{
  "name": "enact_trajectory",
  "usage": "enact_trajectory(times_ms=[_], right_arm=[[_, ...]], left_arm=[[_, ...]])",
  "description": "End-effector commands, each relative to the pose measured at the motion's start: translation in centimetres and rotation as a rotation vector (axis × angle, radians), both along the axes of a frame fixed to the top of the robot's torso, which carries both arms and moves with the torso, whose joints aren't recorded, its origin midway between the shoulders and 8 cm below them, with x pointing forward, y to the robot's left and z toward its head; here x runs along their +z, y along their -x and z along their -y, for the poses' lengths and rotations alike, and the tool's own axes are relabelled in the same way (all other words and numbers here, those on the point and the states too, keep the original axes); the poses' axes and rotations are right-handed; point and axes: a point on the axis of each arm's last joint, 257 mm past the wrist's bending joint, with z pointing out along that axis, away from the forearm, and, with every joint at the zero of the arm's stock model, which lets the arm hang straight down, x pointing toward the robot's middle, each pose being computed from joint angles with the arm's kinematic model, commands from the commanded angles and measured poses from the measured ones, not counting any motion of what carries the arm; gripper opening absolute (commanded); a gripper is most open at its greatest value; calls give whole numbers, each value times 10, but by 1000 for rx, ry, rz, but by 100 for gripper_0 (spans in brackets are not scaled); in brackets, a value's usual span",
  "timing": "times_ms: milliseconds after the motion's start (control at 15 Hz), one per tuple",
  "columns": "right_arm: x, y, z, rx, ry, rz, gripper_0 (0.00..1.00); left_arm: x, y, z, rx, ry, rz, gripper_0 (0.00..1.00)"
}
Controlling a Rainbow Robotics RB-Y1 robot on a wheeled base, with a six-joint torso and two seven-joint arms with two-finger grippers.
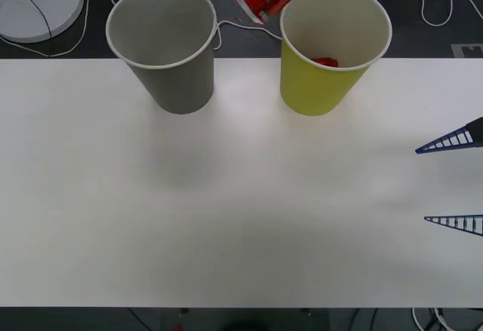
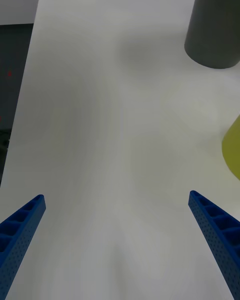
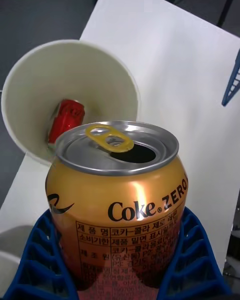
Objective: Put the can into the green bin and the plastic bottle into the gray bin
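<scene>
Clamped between the blue ribbed fingers of the left gripper (image 3: 117,260) is the can (image 3: 117,200), its silver top open with the pull tab up. At the top centre of the front view, it hangs tilted just beside the rim of the green bin (image 1: 321,82), which already has a red object (image 3: 65,120) lying inside. Left of that stands the gray bin (image 1: 177,71), on the white table (image 1: 241,218). At the right edge, the right gripper (image 1: 453,182) waits with fingers spread apart, well away from both bins. A white round device (image 1: 38,3) with a cable lies upper left.
</scene>
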Motion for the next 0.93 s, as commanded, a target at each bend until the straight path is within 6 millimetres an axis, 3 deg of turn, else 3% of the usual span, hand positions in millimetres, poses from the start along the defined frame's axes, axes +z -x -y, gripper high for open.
enact_trajectory(times_ms=[67, 600, 933], right_arm=[[0, 0, 0, 0, 0, 0, 100], [0, 0, 0, 0, 0, 0, 100], [0, 0, 0, 0, 0, 0, 100]], left_arm=[[4, -14, 31, 28, 13, 21, 0], [-13, -66, 96, 162, 117, 76, 0], [-36, -87, 112, 213, 132, 101, 0]])
